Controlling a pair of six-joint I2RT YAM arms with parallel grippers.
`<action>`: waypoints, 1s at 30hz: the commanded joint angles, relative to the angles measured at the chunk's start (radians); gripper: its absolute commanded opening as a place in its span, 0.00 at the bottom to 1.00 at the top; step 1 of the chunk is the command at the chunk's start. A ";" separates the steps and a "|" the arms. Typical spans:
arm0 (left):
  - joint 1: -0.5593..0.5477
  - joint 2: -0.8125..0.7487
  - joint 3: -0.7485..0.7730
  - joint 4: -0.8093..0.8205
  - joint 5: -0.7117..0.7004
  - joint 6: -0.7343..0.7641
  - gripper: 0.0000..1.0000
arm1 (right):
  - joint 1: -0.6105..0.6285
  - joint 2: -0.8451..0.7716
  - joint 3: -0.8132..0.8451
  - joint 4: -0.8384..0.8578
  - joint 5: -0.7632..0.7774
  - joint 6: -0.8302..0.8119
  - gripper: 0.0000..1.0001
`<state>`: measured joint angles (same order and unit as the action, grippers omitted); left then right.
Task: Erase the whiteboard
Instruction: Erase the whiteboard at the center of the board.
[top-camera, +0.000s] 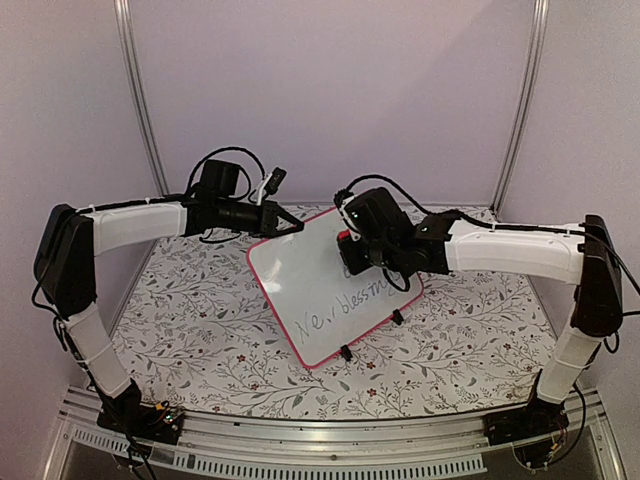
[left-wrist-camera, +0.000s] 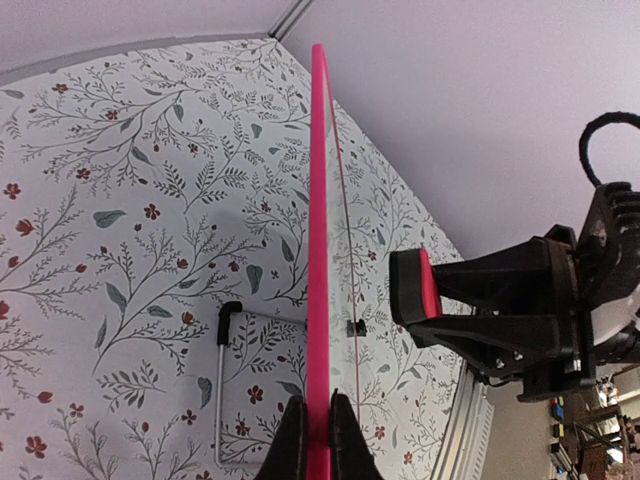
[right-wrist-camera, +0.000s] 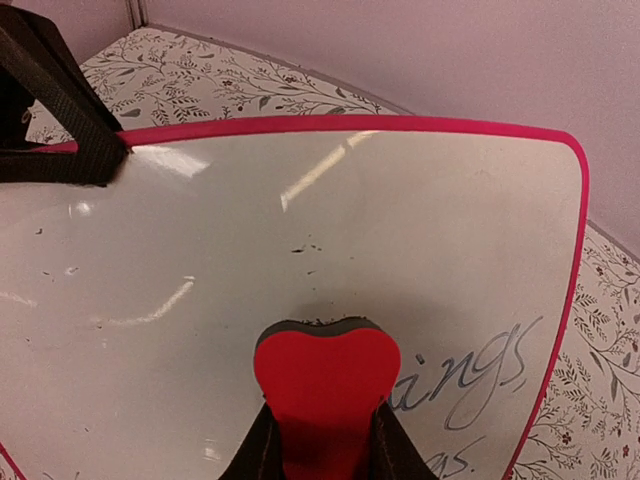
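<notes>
The whiteboard (top-camera: 320, 290), white with a pink-red rim, stands tilted on the floral table, dark handwriting across its lower part. My left gripper (top-camera: 290, 226) is shut on its upper left rim; in the left wrist view the pink edge (left-wrist-camera: 318, 250) runs up between the left gripper (left-wrist-camera: 318, 435) fingers. My right gripper (top-camera: 352, 252) is shut on a red eraser (right-wrist-camera: 325, 385) with a dark felt face, held a little off the whiteboard (right-wrist-camera: 250, 260) just left of the writing (right-wrist-camera: 470, 375). The right gripper (right-wrist-camera: 322, 440) shows at the bottom edge. The eraser (left-wrist-camera: 415, 285) also shows edge-on in the left wrist view.
A floral cloth (top-camera: 190, 320) covers the table. The board's thin metal stand leg (left-wrist-camera: 222, 380) with a black tip rests behind it. Black clip feet (top-camera: 345, 352) sit on the board's lower rim. An aluminium rail (top-camera: 330, 440) runs along the near edge.
</notes>
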<state>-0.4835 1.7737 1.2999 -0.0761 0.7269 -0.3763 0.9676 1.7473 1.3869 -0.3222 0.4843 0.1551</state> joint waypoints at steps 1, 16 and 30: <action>-0.023 0.000 -0.002 -0.012 -0.045 0.042 0.00 | -0.001 0.059 0.046 0.020 -0.029 -0.016 0.00; -0.023 -0.005 -0.001 -0.011 -0.043 0.042 0.00 | -0.004 0.061 -0.045 0.026 -0.079 0.028 0.00; -0.024 -0.002 -0.003 -0.011 -0.044 0.042 0.00 | -0.004 0.024 -0.143 0.029 -0.099 0.065 0.00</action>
<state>-0.4843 1.7729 1.2999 -0.0792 0.7216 -0.3782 0.9676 1.7794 1.2861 -0.2405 0.4164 0.2016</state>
